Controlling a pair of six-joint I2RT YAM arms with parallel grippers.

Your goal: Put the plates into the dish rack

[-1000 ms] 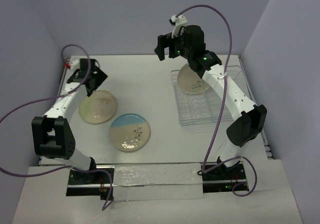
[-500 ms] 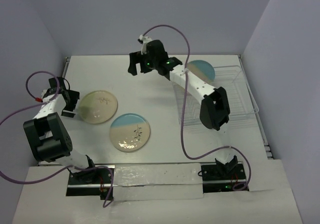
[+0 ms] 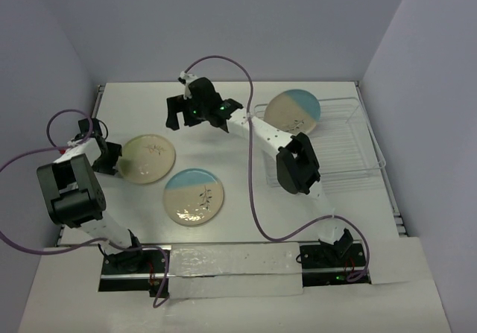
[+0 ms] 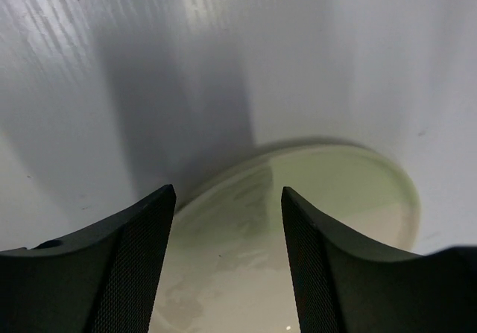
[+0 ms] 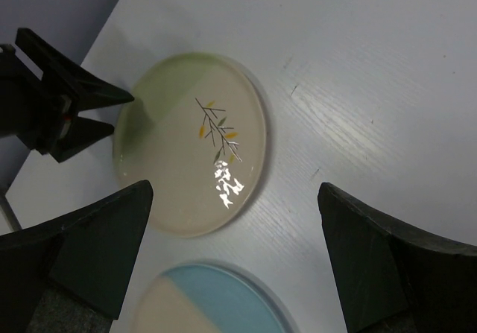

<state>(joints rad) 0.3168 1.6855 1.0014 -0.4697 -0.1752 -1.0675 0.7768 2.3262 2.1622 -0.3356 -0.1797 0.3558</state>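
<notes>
A blue-and-cream plate [image 3: 194, 197] is laid flat on the white table [image 3: 223, 150], nearest the bases. Just beyond it, a cream plate [image 3: 147, 159] with a dark sprig is met at its left rim by the left gripper [image 4: 227, 193], whose jaws are partly parted and not closed on it. Farther off, the right gripper [image 5: 235, 190] is held wide open over the table. Farthest back, a third plate [image 3: 294, 112] is laid tilted in the wire dish rack [image 3: 350, 150].

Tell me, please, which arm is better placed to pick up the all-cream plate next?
The left. The left pincer sits low at the edge of the cream plate, the rim showing between its open fingers. The right pincer hangs open and empty over the table, farther from that plate.
</notes>
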